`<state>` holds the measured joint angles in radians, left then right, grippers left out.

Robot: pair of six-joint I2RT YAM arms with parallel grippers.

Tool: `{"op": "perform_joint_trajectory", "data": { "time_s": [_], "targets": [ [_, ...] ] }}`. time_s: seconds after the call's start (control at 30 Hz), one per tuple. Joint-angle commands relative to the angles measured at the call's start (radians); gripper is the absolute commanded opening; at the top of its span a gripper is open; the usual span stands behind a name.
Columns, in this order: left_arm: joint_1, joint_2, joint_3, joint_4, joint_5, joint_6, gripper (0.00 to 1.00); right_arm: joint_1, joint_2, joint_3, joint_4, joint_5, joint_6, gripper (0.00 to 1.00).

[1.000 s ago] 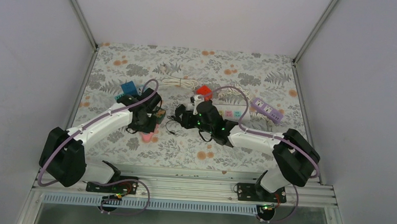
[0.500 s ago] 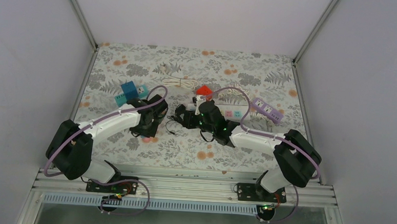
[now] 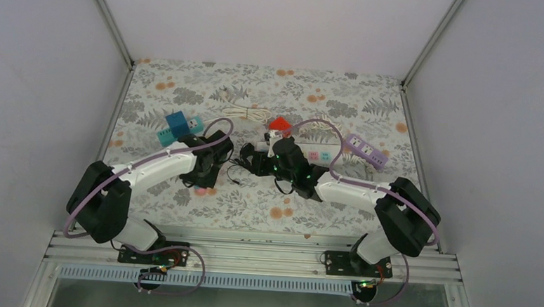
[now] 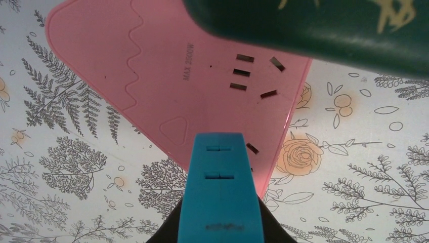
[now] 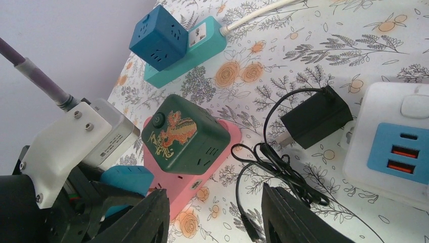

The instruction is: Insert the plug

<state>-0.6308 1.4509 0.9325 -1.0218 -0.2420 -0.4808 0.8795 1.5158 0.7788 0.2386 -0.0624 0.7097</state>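
Left pincer (image 4: 220, 152) is closed on a small blue block, its tip over the pink power strip (image 4: 152, 76). Right pincer (image 5: 215, 200) stands partly open and empty, with the black cord (image 5: 275, 169) lying between its fingers, the black plug (image 5: 314, 123) just ahead and the white socket strip (image 5: 394, 116) ahead-right

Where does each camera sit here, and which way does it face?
Top external: above and behind the robot, looking down on the table; left arm and right arm show whole.
Left wrist: just over the pink power strip, facing down; the shut left gripper shows.
Right wrist: low, facing leftward past the black plug; the open right gripper and left arm show.
Shared: both wrist views show the pink power strip and green cube.
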Motion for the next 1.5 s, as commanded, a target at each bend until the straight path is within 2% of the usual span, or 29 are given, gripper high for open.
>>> {"op": "perform_joint_trajectory", "data": {
  "time_s": [0.0, 0.67, 0.97, 1.23, 1.47],
  "targets": [
    [-0.006, 0.026, 0.013, 0.015, -0.028, -0.021, 0.02, -0.011, 0.000, 0.000, 0.001, 0.005, 0.019, 0.49],
    [-0.024, 0.076, 0.018, -0.017, -0.054, -0.037, 0.02, -0.022, 0.006, -0.009, 0.001, -0.003, 0.021, 0.49],
    [-0.057, 0.118, 0.023, 0.008, -0.023, -0.010, 0.02, -0.031, 0.003, -0.012, -0.004, 0.001, 0.018, 0.49],
    [-0.064, 0.124, 0.057, -0.033, -0.079, -0.043, 0.02, -0.039, -0.006, -0.016, -0.007, 0.001, 0.016, 0.49],
    [-0.052, 0.075, 0.104, -0.002, 0.006, 0.025, 0.02, -0.040, 0.015, -0.006, 0.007, -0.065, -0.012, 0.52]
  ]
}}
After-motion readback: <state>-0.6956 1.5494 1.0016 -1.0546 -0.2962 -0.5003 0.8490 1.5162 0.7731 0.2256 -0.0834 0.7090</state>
